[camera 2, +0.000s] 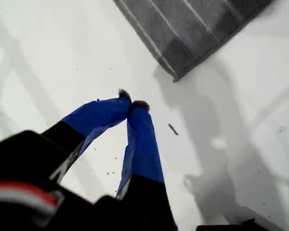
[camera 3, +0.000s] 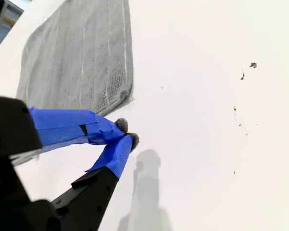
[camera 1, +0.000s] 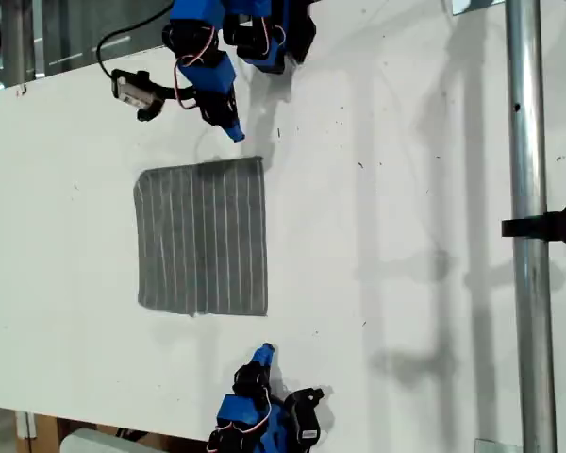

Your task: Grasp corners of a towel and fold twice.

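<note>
The towel [camera 1: 203, 236], dark grey with thin pale stripes, lies flat and unfolded on the white table [camera 1: 406, 283]. My first gripper [camera 1: 234, 132] belongs to the arm at the exterior view's top. It is shut on nothing and hovers just short of one towel corner [camera 1: 260, 160], also seen in the first wrist view [camera 2: 176, 77]. My second gripper [camera 1: 264, 351] comes in from the exterior view's bottom, shut and empty. It sits a little before another corner [camera 1: 264, 311], which the second wrist view shows as well [camera 3: 130, 98]. Fingertips meet in both wrist views [camera 2: 130, 103] [camera 3: 127, 134].
A vertical metal pole [camera 1: 524, 226] with a black clamp [camera 1: 552, 226] stands at the exterior view's right. The table's edge [camera 1: 38, 411] runs along the exterior view's bottom left. Small dark specks [camera 3: 253, 65] dot the tabletop.
</note>
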Tool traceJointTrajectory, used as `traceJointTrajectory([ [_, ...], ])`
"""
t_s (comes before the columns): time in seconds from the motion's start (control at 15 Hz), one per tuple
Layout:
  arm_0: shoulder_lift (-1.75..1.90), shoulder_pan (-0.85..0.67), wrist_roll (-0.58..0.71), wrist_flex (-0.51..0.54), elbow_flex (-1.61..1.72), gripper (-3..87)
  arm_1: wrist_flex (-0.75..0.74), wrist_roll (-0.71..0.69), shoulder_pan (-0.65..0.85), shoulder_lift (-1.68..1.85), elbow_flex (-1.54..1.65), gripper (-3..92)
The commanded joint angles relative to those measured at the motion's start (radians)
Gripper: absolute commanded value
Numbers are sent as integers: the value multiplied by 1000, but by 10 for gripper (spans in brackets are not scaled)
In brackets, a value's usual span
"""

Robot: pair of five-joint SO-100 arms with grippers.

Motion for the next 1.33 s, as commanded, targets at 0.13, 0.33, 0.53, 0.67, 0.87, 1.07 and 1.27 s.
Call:
traceJointTrajectory([
  [0.13,3,-9,-8,0,3,-21,199,-374,54,-485,-540,115],
  [0.33,3,-6,-9,0,3,-18,285,-489,127,-611,-730,355],
  [0.53,3,-5,-9,0,3,-18,249,-561,149,-653,-673,424],
  [0.67,3,-5,-8,0,3,-17,150,-600,156,-667,-555,421],
  [0.87,3,-5,-5,0,3,-18,2,-612,146,-746,-428,394],
  [1.07,3,-5,-5,0,3,-18,-107,-624,140,-857,-374,394],
  [1.27,3,-3,-5,0,3,-19,-156,-635,137,-960,-377,377],
])
